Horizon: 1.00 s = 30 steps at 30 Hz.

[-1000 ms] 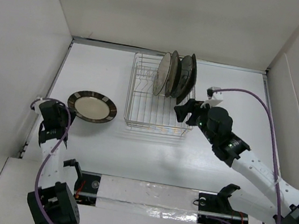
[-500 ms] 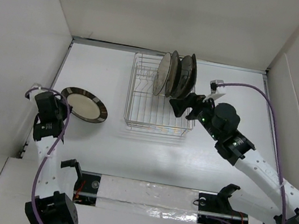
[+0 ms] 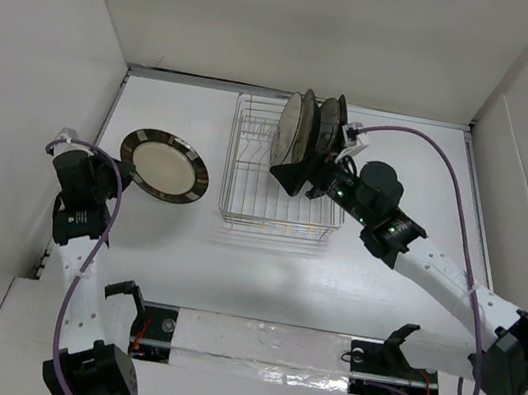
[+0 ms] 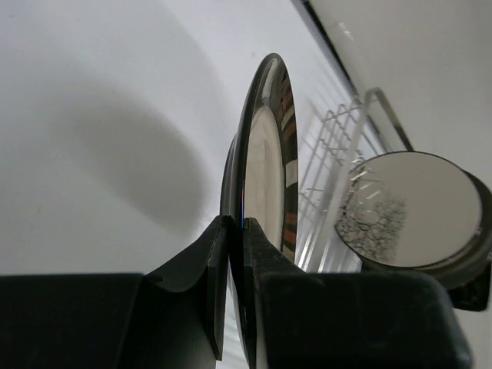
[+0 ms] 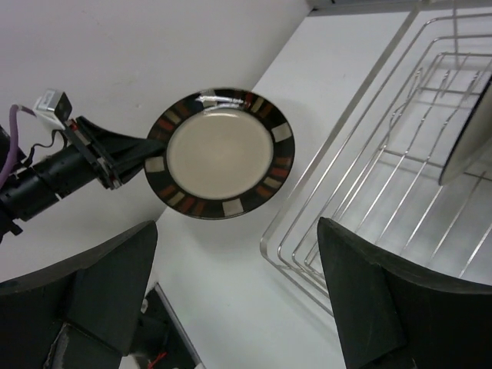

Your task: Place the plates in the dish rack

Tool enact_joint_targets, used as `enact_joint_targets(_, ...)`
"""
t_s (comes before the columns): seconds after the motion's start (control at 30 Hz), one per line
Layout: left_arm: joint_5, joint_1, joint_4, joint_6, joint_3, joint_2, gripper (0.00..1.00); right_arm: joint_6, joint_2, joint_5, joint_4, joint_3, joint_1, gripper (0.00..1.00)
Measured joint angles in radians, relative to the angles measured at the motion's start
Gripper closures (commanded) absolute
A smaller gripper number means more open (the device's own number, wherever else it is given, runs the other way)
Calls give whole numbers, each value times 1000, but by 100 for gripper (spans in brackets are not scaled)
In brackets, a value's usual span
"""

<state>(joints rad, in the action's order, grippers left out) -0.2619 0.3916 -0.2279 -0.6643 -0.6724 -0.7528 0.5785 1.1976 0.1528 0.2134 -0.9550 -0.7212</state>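
Plate (image 3: pixel 164 165) left of dish rack (image 3: pixel 242 206)

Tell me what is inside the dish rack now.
Upright plates stand in the far right corner of the dish rack; the rest shows bare wire. The right end effector covers their lower edges, so their count is uncertain.

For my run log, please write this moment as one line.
left gripper: shut on dark-rimmed cream plate, held tilted | right gripper: open, above dish rack | other plates: upright in rack

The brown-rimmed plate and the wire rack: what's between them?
Only bare table lies between the plate and the rack; the top view shows it.
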Motion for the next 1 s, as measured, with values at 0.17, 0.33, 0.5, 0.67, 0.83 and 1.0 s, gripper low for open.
enact_joint_targets(0.17, -51, -23, -3, -19, -101, -34, 100, 48, 102, 51, 72, -24, 0, 10)
enact_joint_targets(0.33, -45, -74, 16, -14, -232, -66, 100, 86, 217, 100, 122, -93, 0, 8)
enact_joint_targets(0.5, -65, -118, 45, -22, -278, -55, 100, 113, 336, 138, 153, -184, 0, 2)
enact_joint_targets(0.67, -122, -151, 38, -38, -280, -49, 100, 132, 426, 192, 159, -264, 10, 1)
enact_joint_targets(0.83, -198, -162, 37, -71, -280, -39, 100, 152, 474, 224, 162, -297, 40, 1)
enact_joint_targets(1.0, -284, -164, 75, -111, -280, -31, 100, 173, 519, 241, 164, -298, 57, 1)
